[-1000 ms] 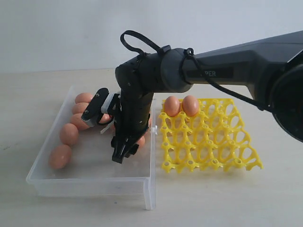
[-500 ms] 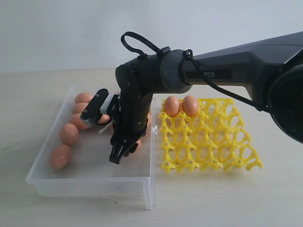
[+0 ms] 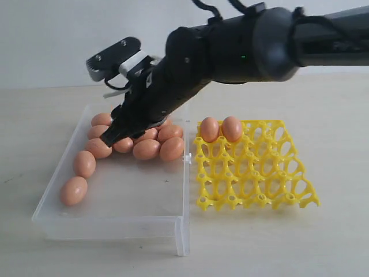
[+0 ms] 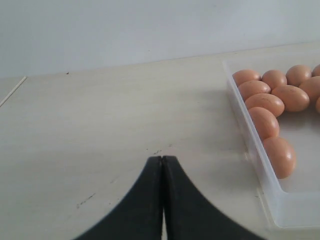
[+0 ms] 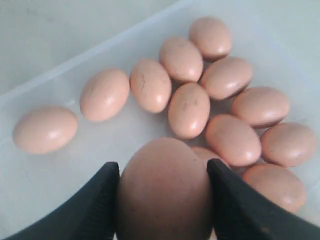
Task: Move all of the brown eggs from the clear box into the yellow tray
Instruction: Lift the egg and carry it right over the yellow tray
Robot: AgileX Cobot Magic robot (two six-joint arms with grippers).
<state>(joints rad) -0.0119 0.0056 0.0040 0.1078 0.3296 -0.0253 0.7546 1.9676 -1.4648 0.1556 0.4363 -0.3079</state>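
With my right gripper (image 5: 162, 172) closed partway around one brown egg (image 5: 162, 200), fingers (image 5: 100, 200) pressing on its two sides, the pick looks solid. Egg appears to hang above the pile; can't confirm clearance from the box floor.

Below it: roughly a dozen loose brown eggs (image 5: 188, 110) in the clear box (image 3: 104, 226). Most are bunched at the far end, a few strung along the left wall.

Further out: yellow tray (image 3: 259, 196) just beside the box's right wall. Two eggs (image 3: 209, 129) seated in its far row, every other cup I can see is empty.

Progress estimate: early. Two placed, one in hand, bulk left to go.

Pose: right arm reaches in from the right, crossing above the tray's far corner. Wrist pitched down-left, fingers angled into the far half of the box.

Left gripper (image 4: 162, 167): jaws pressed together, holding nothing, over bare table (image 4: 100, 115) outside the box's left wall.
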